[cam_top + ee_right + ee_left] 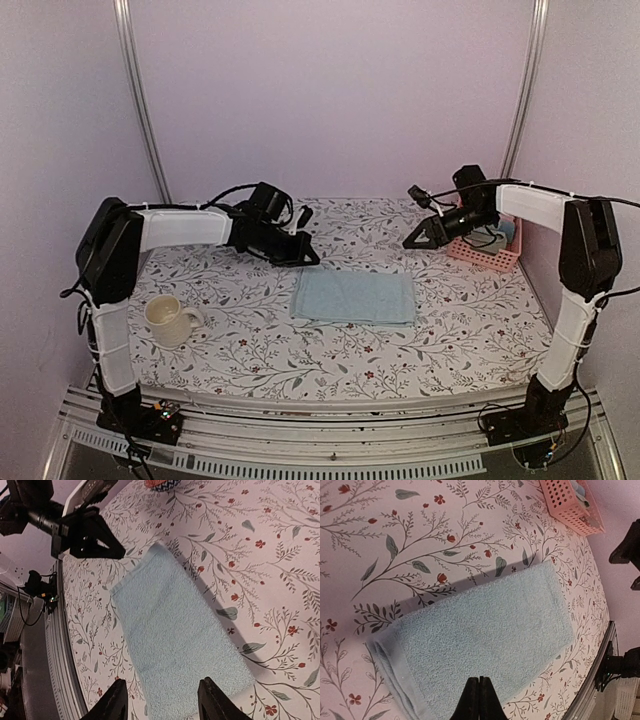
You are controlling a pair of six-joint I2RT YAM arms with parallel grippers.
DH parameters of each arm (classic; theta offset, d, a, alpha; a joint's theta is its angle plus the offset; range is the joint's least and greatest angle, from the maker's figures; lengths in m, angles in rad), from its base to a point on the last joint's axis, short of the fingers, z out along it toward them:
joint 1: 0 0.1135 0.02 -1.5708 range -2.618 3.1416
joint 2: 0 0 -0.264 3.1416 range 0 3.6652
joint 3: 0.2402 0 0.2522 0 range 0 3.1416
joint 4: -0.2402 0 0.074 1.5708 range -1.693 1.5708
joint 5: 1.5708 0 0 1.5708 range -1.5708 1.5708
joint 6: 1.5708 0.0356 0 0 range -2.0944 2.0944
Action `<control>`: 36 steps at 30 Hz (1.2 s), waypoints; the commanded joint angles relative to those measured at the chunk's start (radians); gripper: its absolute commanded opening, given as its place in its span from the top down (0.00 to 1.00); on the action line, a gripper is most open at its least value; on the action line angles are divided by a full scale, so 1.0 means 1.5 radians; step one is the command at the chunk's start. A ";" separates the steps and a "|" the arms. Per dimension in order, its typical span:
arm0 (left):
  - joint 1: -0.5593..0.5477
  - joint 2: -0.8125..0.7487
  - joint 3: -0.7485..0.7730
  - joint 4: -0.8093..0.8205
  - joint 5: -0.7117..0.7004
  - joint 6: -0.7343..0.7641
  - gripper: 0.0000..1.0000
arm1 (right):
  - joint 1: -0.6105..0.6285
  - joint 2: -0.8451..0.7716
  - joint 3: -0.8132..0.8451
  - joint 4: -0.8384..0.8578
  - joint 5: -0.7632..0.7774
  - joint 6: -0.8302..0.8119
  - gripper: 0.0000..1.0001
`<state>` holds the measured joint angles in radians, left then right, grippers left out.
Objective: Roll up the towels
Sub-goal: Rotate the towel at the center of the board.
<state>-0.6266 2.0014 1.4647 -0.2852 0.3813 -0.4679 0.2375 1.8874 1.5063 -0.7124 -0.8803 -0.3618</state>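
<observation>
Top view: the light blue towel lay flat and folded at mid-table, with both arms raised, elbows bent outward, wrists pitched down near its far corners, neither touching it. Left wrist view: the left gripper hung above the towel, jaws pressed together (it could pinch nothing until they parted). Right wrist view: the right gripper hovered over one end, fingers spread and empty. Likely fault: catching only one of the doubled layers, or only one corner, would skew the roll.
</observation>
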 commanded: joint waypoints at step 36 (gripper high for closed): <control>0.060 0.062 0.100 0.021 0.061 0.026 1.00 | 0.099 -0.029 -0.107 -0.169 -0.013 -0.186 0.68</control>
<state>-0.4778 2.2173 1.7023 -0.3614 0.4370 -0.4000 0.5144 1.8427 1.2308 -0.9390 -0.8272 -0.6125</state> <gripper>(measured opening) 0.004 0.347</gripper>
